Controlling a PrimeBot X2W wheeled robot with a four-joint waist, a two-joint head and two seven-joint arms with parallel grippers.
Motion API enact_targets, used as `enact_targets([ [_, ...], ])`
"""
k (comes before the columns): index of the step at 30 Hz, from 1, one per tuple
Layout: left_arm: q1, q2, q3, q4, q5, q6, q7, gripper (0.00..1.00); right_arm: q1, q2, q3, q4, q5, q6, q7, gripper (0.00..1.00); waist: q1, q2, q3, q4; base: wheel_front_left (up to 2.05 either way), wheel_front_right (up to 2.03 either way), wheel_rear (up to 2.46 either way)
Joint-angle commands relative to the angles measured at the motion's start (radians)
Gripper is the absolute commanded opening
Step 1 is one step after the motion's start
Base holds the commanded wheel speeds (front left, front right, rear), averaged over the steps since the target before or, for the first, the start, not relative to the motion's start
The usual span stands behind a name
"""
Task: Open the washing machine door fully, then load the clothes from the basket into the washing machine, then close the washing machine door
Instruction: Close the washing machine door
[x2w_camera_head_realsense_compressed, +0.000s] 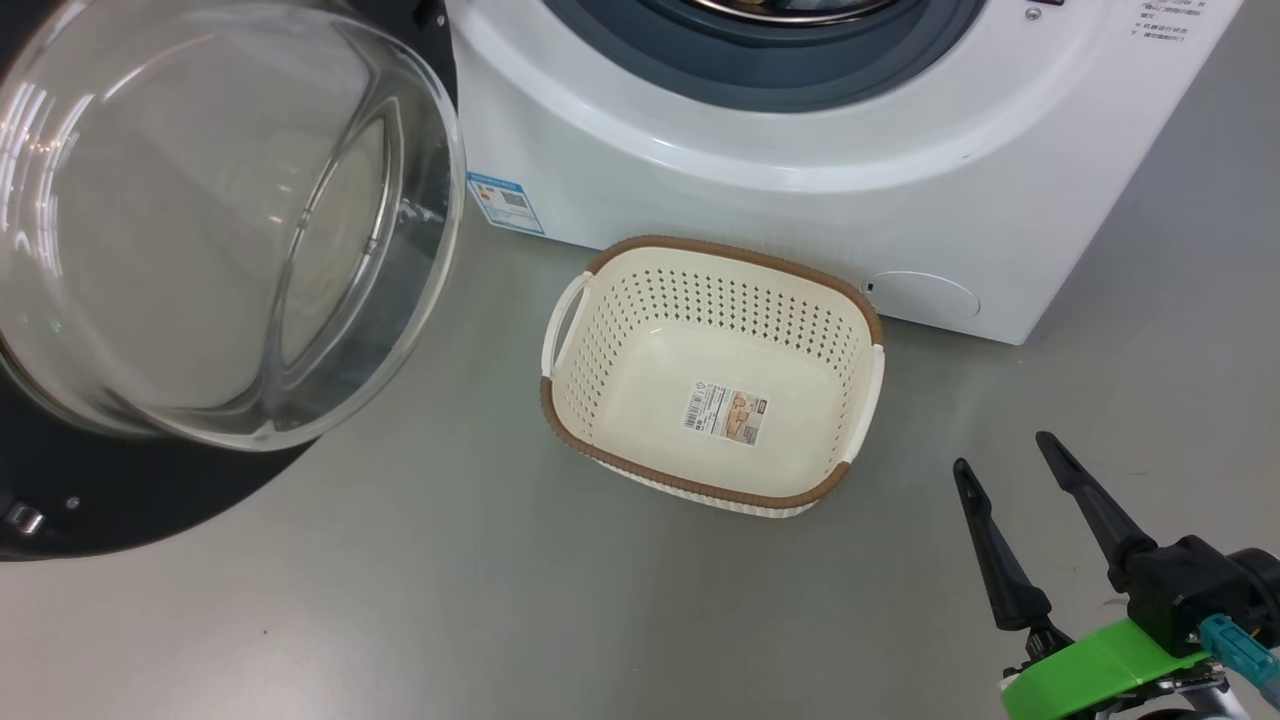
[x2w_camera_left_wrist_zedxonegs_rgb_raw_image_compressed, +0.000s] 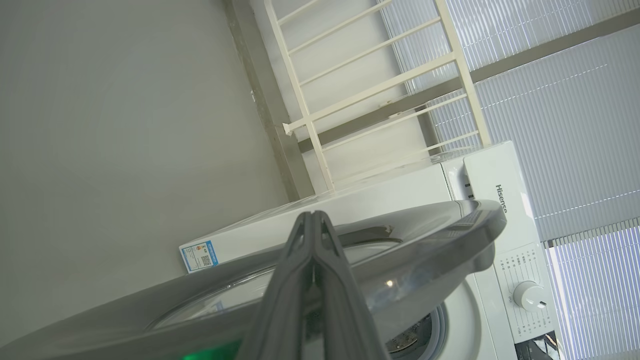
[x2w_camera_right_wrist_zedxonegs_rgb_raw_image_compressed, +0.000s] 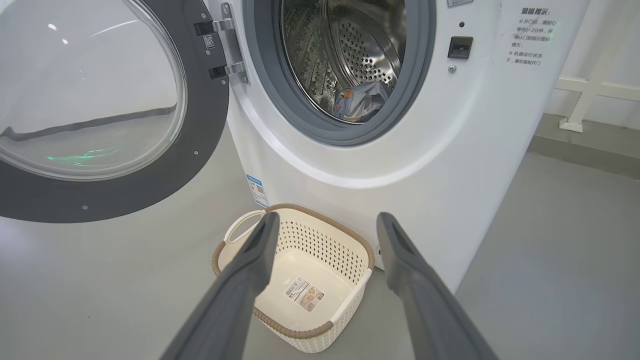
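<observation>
The washing machine door (x2w_camera_right_wrist_zedxonegs_rgb_raw_image_compressed: 200, 125) is swung wide open, left of the washing machine (x2w_camera_head_realsense_compressed: 800, 190). The clothes (x2w_camera_right_wrist_zedxonegs_rgb_raw_image_compressed: 361, 102) are seen inside the drum (x2w_camera_right_wrist_zedxonegs_rgb_raw_image_compressed: 370, 55); the basket (x2w_camera_head_realsense_compressed: 712, 375) is set on the floor (x2w_camera_head_realsense_compressed: 500, 600) before it. The right gripper (x2w_camera_head_realsense_compressed: 1003, 452) is held spread, gripping nothing; the left gripper (x2w_camera_left_wrist_zedxonegs_rgb_raw_image_compressed: 313, 217) is shut, by the door's edge

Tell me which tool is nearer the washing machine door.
Left. The left tool, shut, lies close against the outer face of the washing machine door, near its rim; the right tool, open, is on the far side of the basket from it.
</observation>
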Motion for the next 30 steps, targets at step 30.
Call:
enact_targets([
  [30,0.281,0.014,-0.011,-0.481,-0.076,-0.014,0.224,0.0,-0.006,0.06,0.026,0.053,0.015,0.009,-0.091,1.0,0.0,0.0,-0.1,-0.121,0.0,0.0,0.0],
])
